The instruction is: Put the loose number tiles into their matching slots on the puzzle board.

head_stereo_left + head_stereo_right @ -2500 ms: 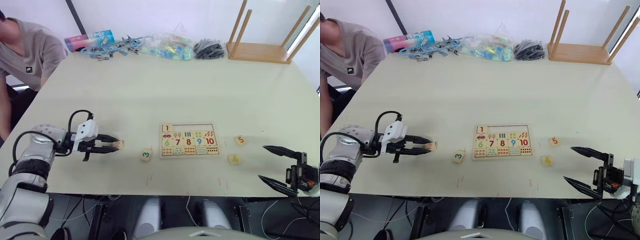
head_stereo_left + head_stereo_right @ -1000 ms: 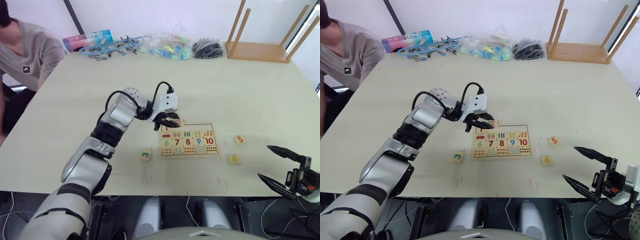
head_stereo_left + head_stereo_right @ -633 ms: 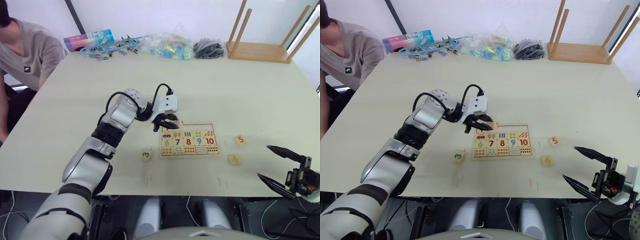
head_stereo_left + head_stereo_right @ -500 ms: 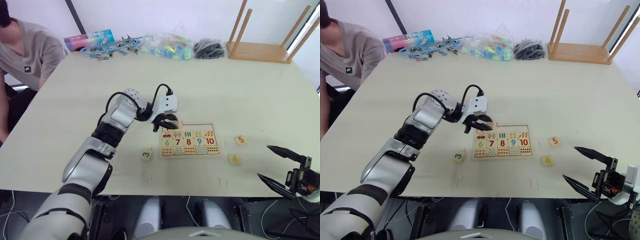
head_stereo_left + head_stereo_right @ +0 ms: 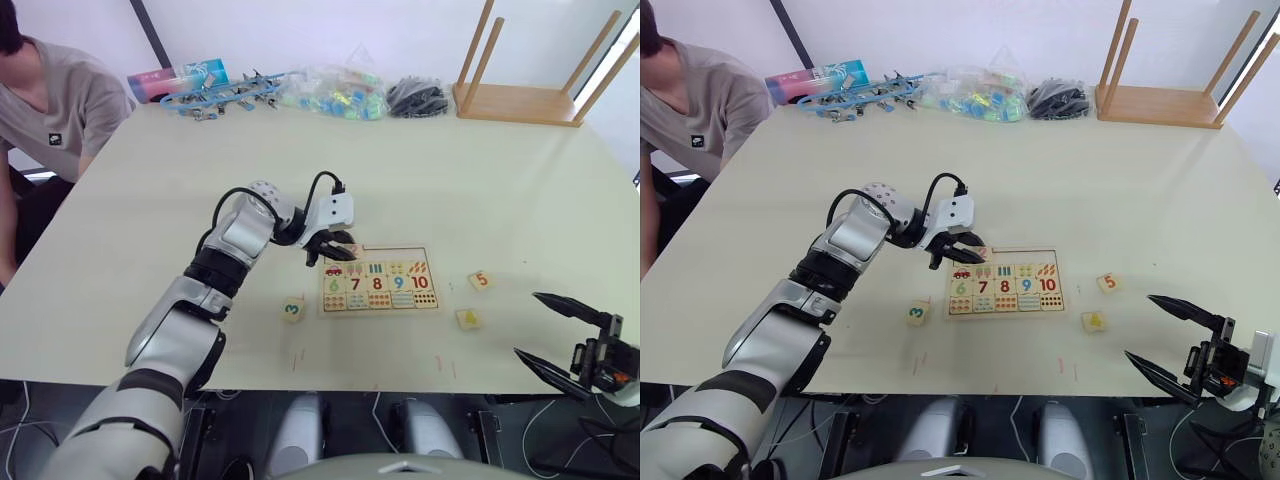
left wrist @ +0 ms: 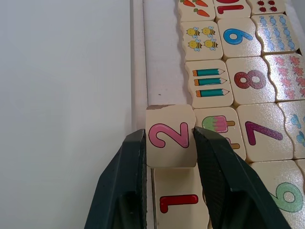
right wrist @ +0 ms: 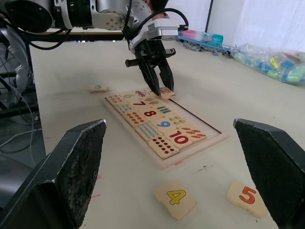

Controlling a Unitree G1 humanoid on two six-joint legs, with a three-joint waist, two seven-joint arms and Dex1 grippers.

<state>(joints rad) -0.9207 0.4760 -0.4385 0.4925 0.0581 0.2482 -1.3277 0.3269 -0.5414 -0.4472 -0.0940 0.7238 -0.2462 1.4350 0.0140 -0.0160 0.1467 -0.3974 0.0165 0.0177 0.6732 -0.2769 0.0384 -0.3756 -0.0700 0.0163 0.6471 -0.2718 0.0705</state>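
Currently my left gripper pinches the pale wooden tile with pink 2 at centre frame, over the flat pale wooden puzzle board's top row beside the red 1 tile. Risk: it sits slightly skewed, may jam on release. Right gripper idles spread.

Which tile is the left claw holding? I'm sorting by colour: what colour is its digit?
Pink: the 2 tile, clearest in the left wrist view.

Left gripper points down at the pale wooden puzzle board on the counter, fingertips at its far row; yellow 4 tile and orange 5 tile lie loose nearby.
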